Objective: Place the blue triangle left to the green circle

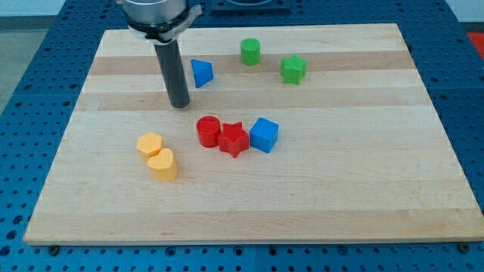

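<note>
My tip [180, 104] rests on the wooden board [363, 196], just left of and slightly below the blue triangle [201, 72]. The green circle [250, 51] sits right of the triangle, well apart, with a green star [293, 69] beyond it. Mid-board, a red cylinder [208, 131], red star [234, 139] and blue cube [264, 135] touch in a row. Two yellow blocks [157, 156] sit together lower left

Matt pale wooden board [363, 196] (grain visible), plastic-looking blocks.

Green star [293, 69], red cylinder [208, 131], red star [234, 139], blue cube [264, 135], two yellow blocks, a hexagon and a heart.
</note>
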### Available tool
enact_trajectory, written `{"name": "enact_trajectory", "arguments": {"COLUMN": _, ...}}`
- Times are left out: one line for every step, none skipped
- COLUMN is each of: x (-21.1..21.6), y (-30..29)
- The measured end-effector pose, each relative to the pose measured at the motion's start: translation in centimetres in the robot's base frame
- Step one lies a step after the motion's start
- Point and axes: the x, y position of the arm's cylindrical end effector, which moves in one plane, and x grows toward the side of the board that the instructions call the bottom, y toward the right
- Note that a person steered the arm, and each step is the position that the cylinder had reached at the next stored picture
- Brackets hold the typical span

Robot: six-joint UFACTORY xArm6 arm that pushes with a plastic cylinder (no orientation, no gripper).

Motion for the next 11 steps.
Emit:
{"name": "enact_trajectory", "arguments": {"x": -0.1, "y": -0.2}}
{"name": "enact_trajectory", "arguments": {"x": -0.3, "y": -0.1}}
{"name": "enact_trajectory", "arguments": {"x": -0.3, "y": 1.9}}
{"name": "enact_trajectory", "arguments": {"x": -0.3, "y": 4.7}}
{"name": "enact_trajectory", "arguments": {"x": -0.3, "y": 5.8}}
{"name": "enact_trajectory", "arguments": {"x": -0.8, "y": 5.7}}
{"name": "enact_trajectory", "arguments": {"x": -1.6, "y": 4.0}}
{"name": "enact_trajectory", "arguments": {"x": -2.6, "y": 2.3}}
{"name": "enact_trajectory", "arguments": {"x": -5.0, "y": 2.0}}
{"name": "enact_trajectory", "arguments": {"x": -6.1, "y": 2.0}}
{"name": "enact_trajectory", "arguments": {"x": -5.9, "y": 2.0}}
